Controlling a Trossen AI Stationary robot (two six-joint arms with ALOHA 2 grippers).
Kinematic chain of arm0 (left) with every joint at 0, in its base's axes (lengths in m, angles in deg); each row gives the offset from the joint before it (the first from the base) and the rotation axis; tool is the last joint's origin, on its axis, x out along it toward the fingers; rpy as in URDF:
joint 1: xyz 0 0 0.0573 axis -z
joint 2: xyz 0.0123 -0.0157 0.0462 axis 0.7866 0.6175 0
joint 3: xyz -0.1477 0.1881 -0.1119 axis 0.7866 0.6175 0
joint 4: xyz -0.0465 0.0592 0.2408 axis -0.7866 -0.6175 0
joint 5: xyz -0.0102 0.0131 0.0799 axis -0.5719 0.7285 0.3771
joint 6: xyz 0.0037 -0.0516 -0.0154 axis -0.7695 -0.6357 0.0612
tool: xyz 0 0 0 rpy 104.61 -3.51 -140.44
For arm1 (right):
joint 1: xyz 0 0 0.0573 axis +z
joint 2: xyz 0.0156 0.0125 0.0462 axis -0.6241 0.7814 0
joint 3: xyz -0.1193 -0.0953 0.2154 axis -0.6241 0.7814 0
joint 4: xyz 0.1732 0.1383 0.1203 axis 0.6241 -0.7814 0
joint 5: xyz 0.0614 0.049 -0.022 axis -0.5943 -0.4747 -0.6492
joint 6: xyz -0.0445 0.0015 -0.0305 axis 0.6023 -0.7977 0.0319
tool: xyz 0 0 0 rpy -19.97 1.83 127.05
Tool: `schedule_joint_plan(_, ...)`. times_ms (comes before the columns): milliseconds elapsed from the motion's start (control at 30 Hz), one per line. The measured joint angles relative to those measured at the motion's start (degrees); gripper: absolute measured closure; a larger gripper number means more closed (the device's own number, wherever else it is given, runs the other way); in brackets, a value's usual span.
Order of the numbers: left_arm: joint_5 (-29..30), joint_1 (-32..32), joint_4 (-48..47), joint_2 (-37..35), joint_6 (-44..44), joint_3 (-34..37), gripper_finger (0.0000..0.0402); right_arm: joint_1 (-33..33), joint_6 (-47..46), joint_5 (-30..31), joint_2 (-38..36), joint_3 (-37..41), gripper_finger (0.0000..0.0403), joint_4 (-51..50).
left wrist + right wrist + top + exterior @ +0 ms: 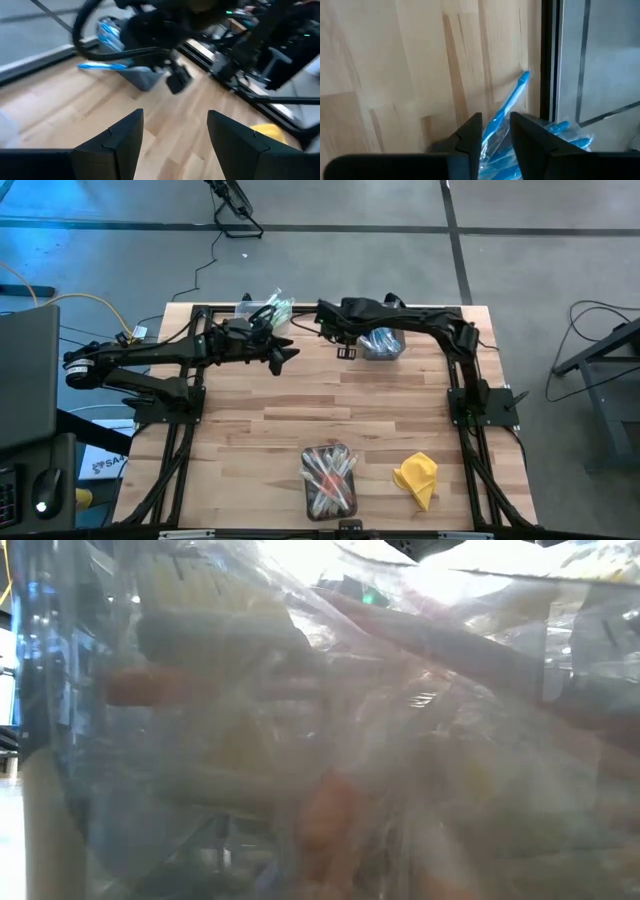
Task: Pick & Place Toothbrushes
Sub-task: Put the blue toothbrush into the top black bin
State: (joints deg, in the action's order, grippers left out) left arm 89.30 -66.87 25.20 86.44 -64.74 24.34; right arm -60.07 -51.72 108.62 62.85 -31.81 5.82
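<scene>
Nearest the table's (250,430) front edge, a dark bin (329,480) holds a heap of thin white toothbrushes (330,475) with red-pink accents, lying crisscrossed; a crumpled yellow cloth (417,477) sits just beside that bin. Far beyond the bin, at the table's back edge, a second bin (381,345) holds blue toothbrushes (555,129). The right gripper (496,131) hangs over it, fingers narrowly parted, holding nothing; below them, one blue toothbrush (507,105) angles out over the wood. Beside that back bin, the left gripper (175,135) hovers, jaws spread wide with nothing between them. Another bin (268,308) with green-accented sticks stands behind the left arm.
</scene>
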Motion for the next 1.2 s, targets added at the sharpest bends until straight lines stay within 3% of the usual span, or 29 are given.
schedule_joint_plan(200,-8.3,0.0,0.0,0.0,-2.5,0.0,0.0186,-0.1,0.7,0.5,1.0,-0.1,0.0241,0.6)
schedule_joint_plan(400,-10.1,0.0,0.4,0.0,-4.3,0.0,0.0186,-0.2,1.5,1.0,4.2,-0.1,0.0182,2.1)
schedule_joint_plan(600,-15.9,0.0,0.9,-0.7,-7.4,0.0,0.0186,-0.2,1.6,4.5,7.7,0.0,0.0177,1.7)
schedule_joint_plan(767,-16.9,0.0,0.7,-1.4,-8.6,0.0,0.0186,-0.6,0.3,7.6,8.6,0.0,0.0177,1.9)
schedule_joint_plan(1033,-16.9,0.0,1.0,-1.5,-8.6,0.0,0.0186,-2.5,-3.2,6.7,8.6,0.0,0.0177,1.2)
schedule_joint_plan(1200,-16.9,0.0,0.9,-1.5,-8.6,0.0,0.0186,-3.3,-4.4,2.4,8.6,0.0,0.0176,0.2)
